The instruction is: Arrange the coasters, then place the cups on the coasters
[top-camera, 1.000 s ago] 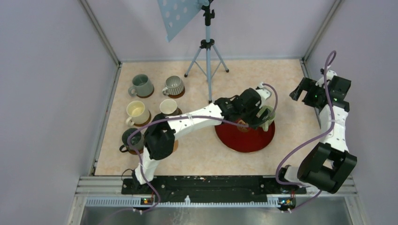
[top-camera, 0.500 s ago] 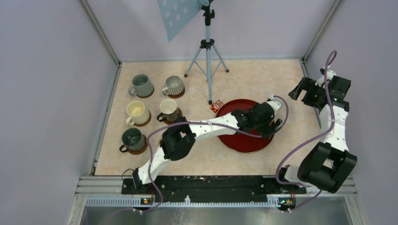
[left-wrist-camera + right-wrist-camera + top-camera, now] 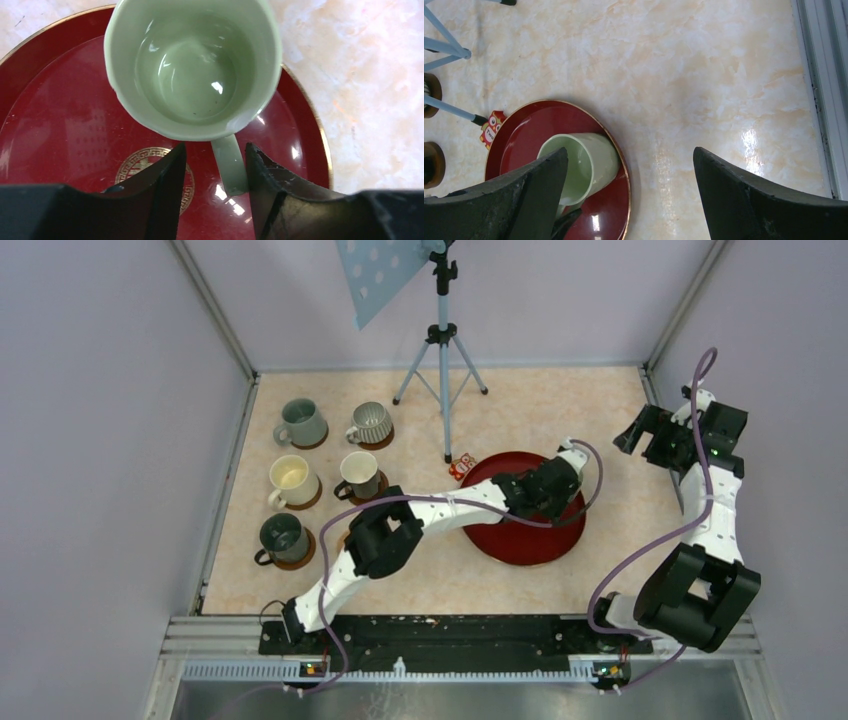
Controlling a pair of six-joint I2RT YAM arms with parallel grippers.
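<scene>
A pale green cup point(image 3: 190, 65) stands upright on the red tray point(image 3: 60, 125), near its right rim point(image 3: 589, 162). My left gripper point(image 3: 215, 150) straddles the cup's handle point(image 3: 231, 167); the right finger touches it and a gap shows on the left side. In the top view this gripper point(image 3: 560, 485) covers the cup. Five more cups stand on brown coasters at the left: grey-green point(image 3: 300, 423), ribbed grey point(image 3: 372, 422), cream point(image 3: 291, 477), white point(image 3: 358, 470) and dark teal point(image 3: 282, 536). My right gripper point(image 3: 650, 440) hangs wide open over bare table point(image 3: 630, 150).
A tripod point(image 3: 443, 360) stands behind the tray, one foot beside a small red owl figure point(image 3: 462, 467). The red tray point(image 3: 520, 540) lies mid-table. Enclosure walls close in the left, back and right, with a metal rail point(image 3: 824, 75) along the right edge.
My left arm reached out over the tray, then settled lower at the pale green cup, and its jaws narrowed round the handle. The right arm has not moved.
</scene>
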